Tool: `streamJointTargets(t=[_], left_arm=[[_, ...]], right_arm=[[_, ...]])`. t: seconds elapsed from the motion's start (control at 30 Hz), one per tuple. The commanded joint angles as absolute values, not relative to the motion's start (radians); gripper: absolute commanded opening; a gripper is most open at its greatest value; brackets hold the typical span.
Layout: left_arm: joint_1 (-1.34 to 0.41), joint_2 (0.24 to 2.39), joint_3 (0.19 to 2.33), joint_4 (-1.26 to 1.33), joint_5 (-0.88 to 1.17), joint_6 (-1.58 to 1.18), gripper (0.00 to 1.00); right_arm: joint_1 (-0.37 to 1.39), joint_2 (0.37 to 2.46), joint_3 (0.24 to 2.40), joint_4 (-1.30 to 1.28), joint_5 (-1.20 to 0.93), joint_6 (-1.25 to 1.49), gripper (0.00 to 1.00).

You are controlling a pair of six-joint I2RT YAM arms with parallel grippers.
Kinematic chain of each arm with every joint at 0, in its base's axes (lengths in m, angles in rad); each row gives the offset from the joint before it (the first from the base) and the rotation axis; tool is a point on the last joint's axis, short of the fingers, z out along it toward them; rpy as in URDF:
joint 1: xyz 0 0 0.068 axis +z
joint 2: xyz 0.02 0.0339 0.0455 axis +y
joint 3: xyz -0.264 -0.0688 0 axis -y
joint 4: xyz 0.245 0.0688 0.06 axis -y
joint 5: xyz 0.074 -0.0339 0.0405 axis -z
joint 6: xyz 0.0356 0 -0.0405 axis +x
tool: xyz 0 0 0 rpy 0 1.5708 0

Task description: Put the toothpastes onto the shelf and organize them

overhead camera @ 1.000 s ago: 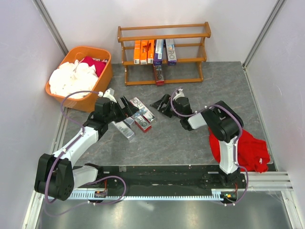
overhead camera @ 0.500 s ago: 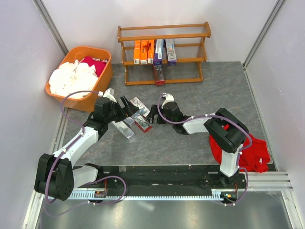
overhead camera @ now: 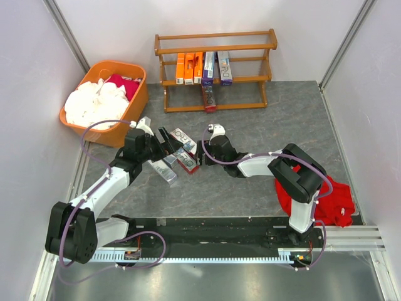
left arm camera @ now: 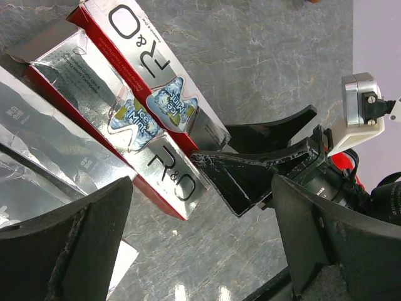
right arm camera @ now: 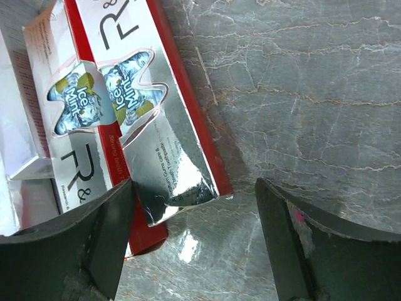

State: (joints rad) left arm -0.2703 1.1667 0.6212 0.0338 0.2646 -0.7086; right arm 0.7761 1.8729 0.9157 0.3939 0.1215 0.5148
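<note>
The wooden shelf [overhead camera: 263, 59] stands at the back. Orange cartons [overhead camera: 188, 68] and purple-and-white cartons [overhead camera: 217, 66] stand on its middle tier, and a red-and-silver one [overhead camera: 208, 98] is on the bottom tier. Red-and-silver toothpastes [overhead camera: 185, 150] and silver-grey ones [overhead camera: 164, 171] lie on the floor. My left gripper [overhead camera: 168, 143] is open over their left side, with the cartons [left arm camera: 150, 88] just ahead of it [left arm camera: 200, 251]. My right gripper [overhead camera: 199, 157] is open, and its jaws [right arm camera: 194, 244] straddle the near end of a red-and-silver carton [right arm camera: 163, 144] without closing on it.
An orange plastic tub [overhead camera: 139, 100] with white and red cloths stands at the back left. A red cloth [overhead camera: 326, 197] lies by the right arm's base. Grey walls close in both sides. The right gripper's fingers [left arm camera: 263, 163] show in the left wrist view.
My right gripper has moved toward the front to the end of the red-and-silver cartons. The left arm and the cartons have not moved.
</note>
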Motion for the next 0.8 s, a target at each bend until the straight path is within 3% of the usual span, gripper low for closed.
streamJointTargets(t=[0.0, 0.3, 0.57, 0.77], left_arm=[[-0.267, 1.166, 0.621, 0.078, 0.276, -0.695, 1.0], [-0.268, 1.169, 0.618, 0.084, 0.281, -0.693, 1.0], [-0.268, 1.18, 0.612, 0.101, 0.294, -0.698, 1.0], [-0.268, 1.204, 0.607, 0.14, 0.337, -0.715, 1.0]], right_arm=[[0.785, 1.894, 0.948, 0.339, 0.167, 0.468, 0.85], [0.787, 1.933, 0.962, 0.408, 0.118, 0.43, 0.84], [0.796, 1.907, 0.925, 0.448, 0.109, 0.408, 0.58], [0.815, 1.864, 0.899, 0.443, 0.155, 0.391, 0.46]])
